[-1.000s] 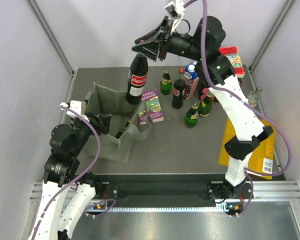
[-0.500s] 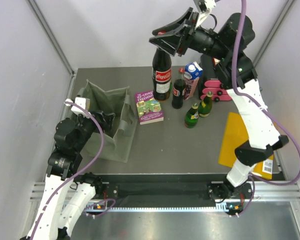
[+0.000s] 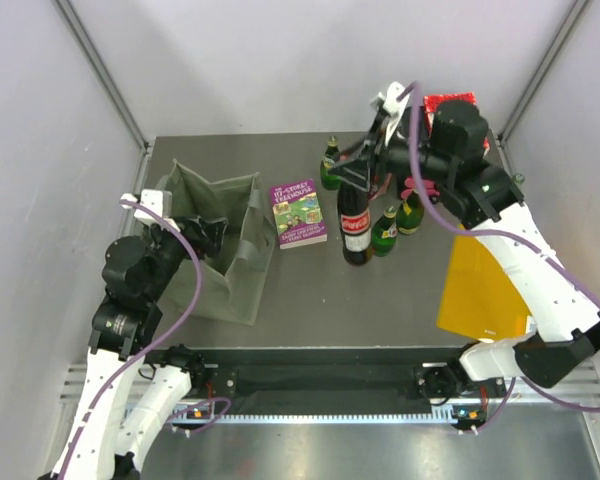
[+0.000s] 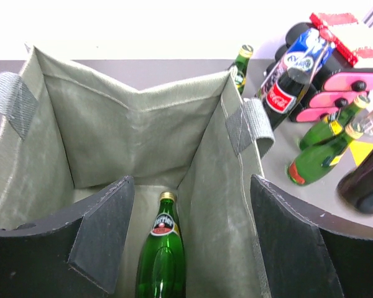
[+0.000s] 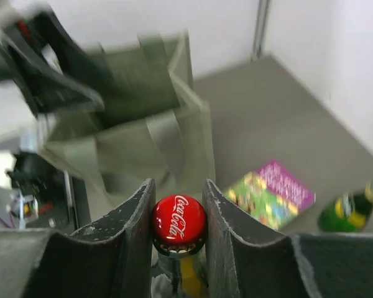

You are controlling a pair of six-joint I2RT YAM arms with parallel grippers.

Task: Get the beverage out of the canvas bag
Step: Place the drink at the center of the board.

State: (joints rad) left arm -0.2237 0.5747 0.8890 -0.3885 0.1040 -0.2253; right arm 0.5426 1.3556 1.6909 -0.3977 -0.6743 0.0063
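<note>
The beverage in hand is a tall dark Coca-Cola bottle (image 3: 357, 228) with a red cap (image 5: 179, 218). It hangs upright right of the book, outside the canvas bag, base well above the table. My right gripper (image 3: 359, 176) (image 5: 179, 217) is shut on its capped neck from the side. The olive canvas bag (image 3: 220, 245) (image 4: 137, 124) gapes open at the left. A green Perrier bottle (image 4: 161, 248) lies on the bag's floor. My left gripper (image 3: 202, 236) (image 4: 193, 236) is open at the bag's mouth, with the bag's right wall between its fingers (image 4: 105, 230).
A colourful book (image 3: 298, 212) lies between bag and cola bottle. Green bottles (image 3: 385, 230) (image 3: 331, 165), a small cola bottle (image 4: 283, 96), a blue-white carton (image 4: 301, 53) and a pink drawer box (image 4: 336, 99) crowd the back right. A yellow sheet (image 3: 480, 285) lies at the right.
My right arm has carried the cola bottle from above the bag rightward, then down beside the green bottles. The left arm has barely shifted.
</note>
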